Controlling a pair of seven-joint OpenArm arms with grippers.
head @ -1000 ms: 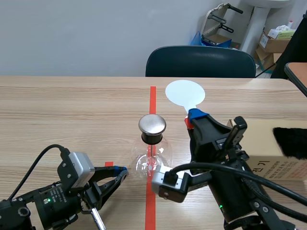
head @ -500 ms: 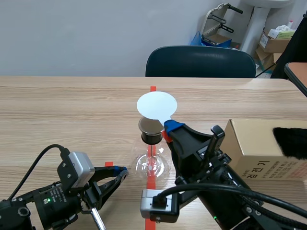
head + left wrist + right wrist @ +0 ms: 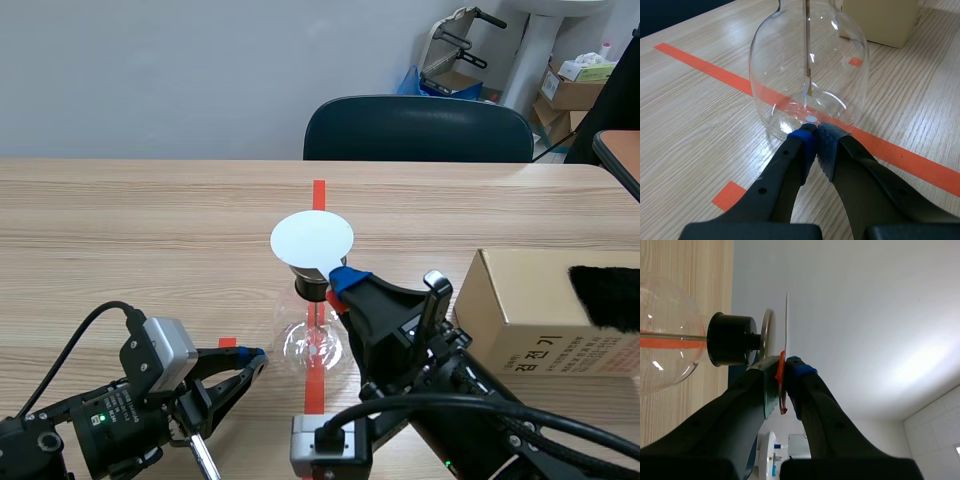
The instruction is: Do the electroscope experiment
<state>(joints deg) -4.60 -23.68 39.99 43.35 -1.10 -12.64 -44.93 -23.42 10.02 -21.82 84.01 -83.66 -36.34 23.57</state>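
Note:
The electroscope is a clear glass flask (image 3: 316,340) with a black stopper (image 3: 308,287) on the orange-red tape line. A white round paddle (image 3: 312,238) hovers just over its metal cap and hides the cap in the scene view. My right gripper (image 3: 340,277) is shut on the paddle's red handle. In the right wrist view the paddle (image 3: 787,320) is edge-on, close beside the metal cap (image 3: 768,332), between my right gripper's (image 3: 784,362) fingers. My left gripper (image 3: 250,357) rests low, left of the flask, shut on nothing. Its tips (image 3: 812,135) almost touch the flask (image 3: 810,70).
A cardboard box (image 3: 530,315) with a black furry piece (image 3: 605,295) on it stands at the right; its corner (image 3: 880,20) shows behind the flask. A dark chair (image 3: 418,128) stands at the table's far edge.
My right arm has carried the white paddle leftward, from right of the flask to just over its metal cap. The left arm has not moved.

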